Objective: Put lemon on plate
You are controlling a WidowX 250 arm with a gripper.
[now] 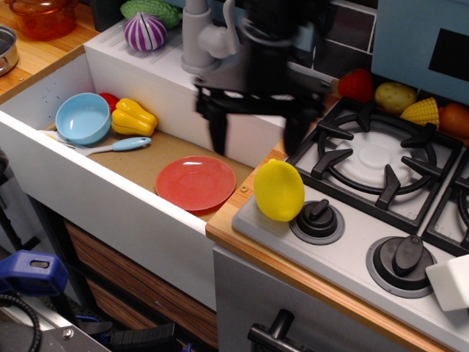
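Observation:
The yellow lemon (278,190) stands on the stove's front left corner, leaning against a black knob. The red-orange plate (196,182) lies flat in the sink, just left of the lemon. My black gripper (256,139) hangs above and slightly behind the lemon, a little left of it, with its two fingers (218,132) spread wide apart. It is open and holds nothing. It is blurred from motion.
In the sink (88,187) are a light blue bowl (83,117), a yellow bell pepper (133,117) and a blue spoon (117,145). A grey faucet (201,37) stands behind. Black stove grates (374,158), knobs (317,218), and toy food (410,103) lie right.

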